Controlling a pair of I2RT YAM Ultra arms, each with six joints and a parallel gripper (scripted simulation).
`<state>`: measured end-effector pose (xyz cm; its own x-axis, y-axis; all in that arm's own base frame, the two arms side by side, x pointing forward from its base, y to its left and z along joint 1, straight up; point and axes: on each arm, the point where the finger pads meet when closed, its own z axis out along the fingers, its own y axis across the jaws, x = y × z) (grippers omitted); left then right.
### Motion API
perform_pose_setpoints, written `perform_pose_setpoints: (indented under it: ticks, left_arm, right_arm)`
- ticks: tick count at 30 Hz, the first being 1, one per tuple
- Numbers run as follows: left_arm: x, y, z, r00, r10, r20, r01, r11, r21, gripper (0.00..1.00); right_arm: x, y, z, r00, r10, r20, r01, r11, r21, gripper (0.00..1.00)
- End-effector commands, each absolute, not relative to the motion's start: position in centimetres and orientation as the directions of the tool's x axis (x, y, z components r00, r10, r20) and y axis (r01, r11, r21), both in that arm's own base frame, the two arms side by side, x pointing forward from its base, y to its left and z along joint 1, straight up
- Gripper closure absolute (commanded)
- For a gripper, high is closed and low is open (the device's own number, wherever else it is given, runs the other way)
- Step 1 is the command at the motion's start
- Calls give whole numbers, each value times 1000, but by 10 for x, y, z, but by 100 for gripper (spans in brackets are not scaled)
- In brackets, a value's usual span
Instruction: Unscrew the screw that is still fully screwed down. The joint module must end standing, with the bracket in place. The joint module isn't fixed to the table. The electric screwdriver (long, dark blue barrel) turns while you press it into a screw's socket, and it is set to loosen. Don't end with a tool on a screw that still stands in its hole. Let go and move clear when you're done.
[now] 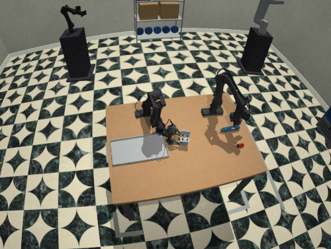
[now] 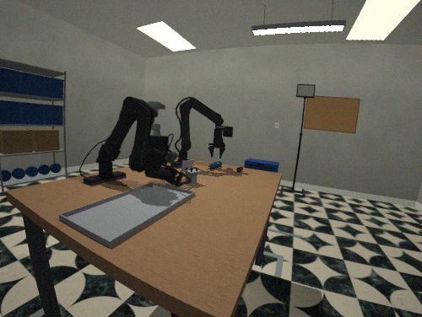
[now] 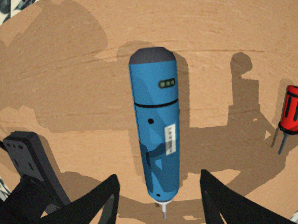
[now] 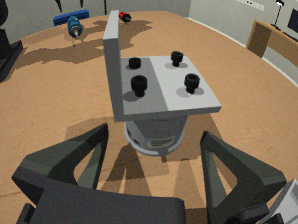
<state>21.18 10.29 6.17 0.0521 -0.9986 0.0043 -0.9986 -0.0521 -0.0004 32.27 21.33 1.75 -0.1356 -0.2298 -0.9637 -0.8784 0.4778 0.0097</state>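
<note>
The joint module (image 2: 192, 179) (image 4: 172, 127) stands upright with the grey L-shaped bracket (image 1: 187, 133) (image 4: 112, 75) on top. In the right wrist view the back left screw (image 4: 134, 63) sits low with no shank showing; the other three stand proud. My right gripper (image 1: 179, 138) (image 4: 155, 133) is open, its fingertips just short of the module, one toward each side. The electric screwdriver (image 1: 231, 128) (image 2: 215, 164) (image 3: 157, 115) (image 4: 74, 26) lies on the table, bit toward the module. My left gripper (image 2: 216, 156) (image 3: 158, 179) is open and empty above its bit end.
A red screwdriver (image 1: 241, 145) (image 2: 240, 169) (image 3: 290, 112) (image 4: 125, 17) lies near the electric one, on the side away from the arm bases. A shallow grey tray (image 1: 132, 153) (image 2: 127, 212) lies beside the right arm, on the module's other side. The wooden table (image 1: 198, 169) carries everything.
</note>
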Motion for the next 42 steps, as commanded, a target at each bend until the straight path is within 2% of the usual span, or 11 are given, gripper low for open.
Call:
perform_pose_setpoints:
  ticks: [1,42]
  left_arm:
    - [214,103,64,59,-998,0,-998,-59,-12,35]
    - [214,103,64,59,-998,0,-998,-59,-12,35]
  right_arm:
    - [330,221,16,-133,-225,-965,-879,476,10,14]
    - [339,241,14,-122,-223,-967,-879,476,1,14]
